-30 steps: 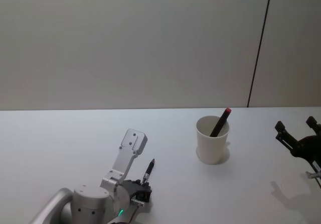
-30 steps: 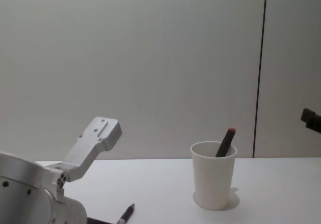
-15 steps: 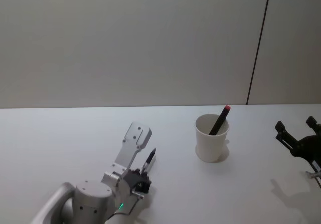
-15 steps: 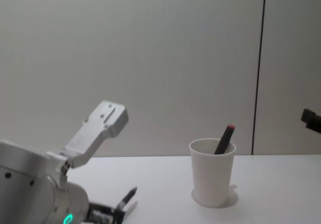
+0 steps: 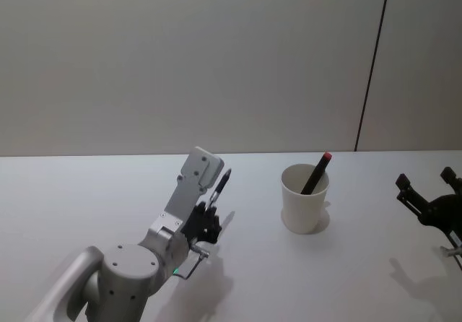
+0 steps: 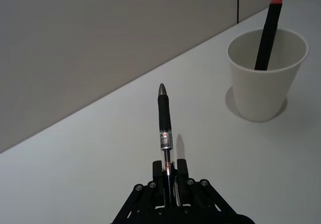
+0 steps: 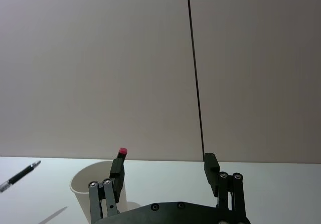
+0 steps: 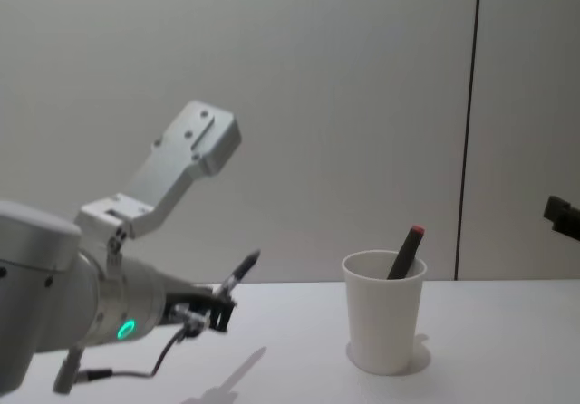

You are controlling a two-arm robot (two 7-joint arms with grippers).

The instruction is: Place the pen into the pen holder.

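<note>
The left gripper (image 6: 170, 178) is clamped on one end of the pen (image 6: 164, 126), holding it clear of the white table (image 5: 94, 192), where its shadow falls, with the black grip and metal tip slanting up and forward. The pen holder (image 5: 304, 205), a plain white paper cup, stands upright on the table to the right of the pen and well apart from it, and a black marker with a red cap (image 5: 317, 172) leans inside it. The right gripper (image 5: 424, 179) hangs near the table's right edge, its fingers spread and empty.
</note>
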